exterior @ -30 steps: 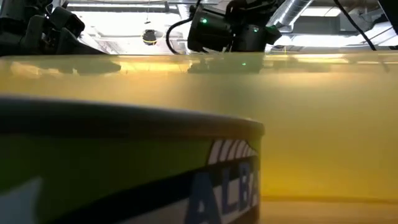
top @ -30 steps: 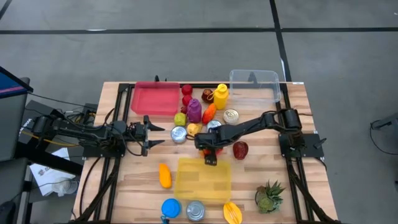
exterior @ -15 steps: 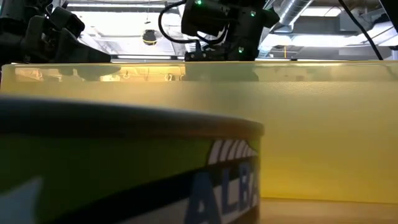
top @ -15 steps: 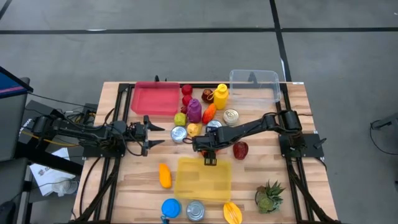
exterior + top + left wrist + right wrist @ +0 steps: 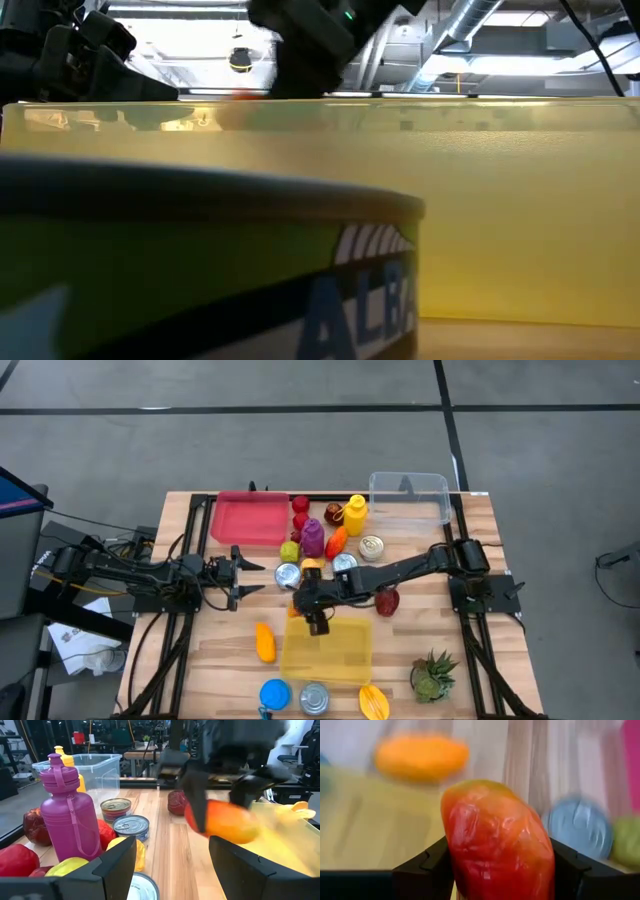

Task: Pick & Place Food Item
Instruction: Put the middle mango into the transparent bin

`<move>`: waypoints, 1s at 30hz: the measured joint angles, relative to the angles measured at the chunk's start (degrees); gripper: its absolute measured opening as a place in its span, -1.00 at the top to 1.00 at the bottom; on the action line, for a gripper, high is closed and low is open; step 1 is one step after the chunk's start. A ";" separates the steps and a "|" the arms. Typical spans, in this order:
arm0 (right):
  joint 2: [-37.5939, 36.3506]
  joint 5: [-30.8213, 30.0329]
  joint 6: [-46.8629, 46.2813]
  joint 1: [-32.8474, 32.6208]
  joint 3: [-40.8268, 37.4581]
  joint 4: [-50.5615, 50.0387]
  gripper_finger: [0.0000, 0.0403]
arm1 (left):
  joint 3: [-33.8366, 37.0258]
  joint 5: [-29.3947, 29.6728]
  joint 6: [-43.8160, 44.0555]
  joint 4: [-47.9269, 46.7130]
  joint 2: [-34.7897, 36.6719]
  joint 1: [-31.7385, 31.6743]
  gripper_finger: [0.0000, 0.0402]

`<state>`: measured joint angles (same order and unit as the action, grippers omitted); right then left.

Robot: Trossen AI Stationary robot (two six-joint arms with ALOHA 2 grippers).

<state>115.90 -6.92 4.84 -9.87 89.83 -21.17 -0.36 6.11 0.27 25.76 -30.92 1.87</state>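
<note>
In the low view a can (image 5: 200,270) fills the foreground, its label cut off, and the yellow tray (image 5: 500,200) walls off the worktop beyond. The right gripper (image 5: 312,607) is blurred in the left wrist view.

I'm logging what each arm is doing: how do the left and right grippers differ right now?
The right gripper is shut on a red-orange fruit, while the left gripper is open and holds nothing. The right is stretched out over the yellow bin's far left corner; the left hangs at the table's left side. Both are dark and two-fingered.
</note>
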 joint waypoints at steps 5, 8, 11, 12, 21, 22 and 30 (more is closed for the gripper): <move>-0.79 2.00 1.99 -0.24 -0.06 11.40 -0.06 | 0.00 0.00 0.00 -0.20 0.02 0.00 -0.22; -0.77 5.24 2.85 -0.24 -0.11 18.03 -0.06 | 0.00 0.00 0.00 -0.36 0.00 -0.02 -0.22; -0.72 9.66 3.57 -0.20 -0.12 26.24 -0.06 | 0.00 0.00 0.00 -0.43 0.00 0.00 -0.22; -0.65 11.13 3.76 -0.07 -0.10 29.22 -0.06 | 0.00 0.00 0.00 -0.44 0.00 0.00 -0.22; -0.39 15.00 6.32 0.34 -12.78 70.35 -0.06 | 0.00 -0.01 0.00 -0.80 0.00 0.00 -0.22; -0.39 15.00 6.30 0.46 -14.61 74.51 -0.06 | 0.00 -0.01 -0.02 -0.91 0.00 0.00 -0.22; -1.87 11.84 3.03 1.44 -29.86 94.04 -0.06 | 0.00 -0.02 -0.28 -1.57 -0.02 0.00 -0.22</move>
<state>114.03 4.91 7.87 -8.43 59.98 72.87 -0.36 6.09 -0.01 24.18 -30.94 1.87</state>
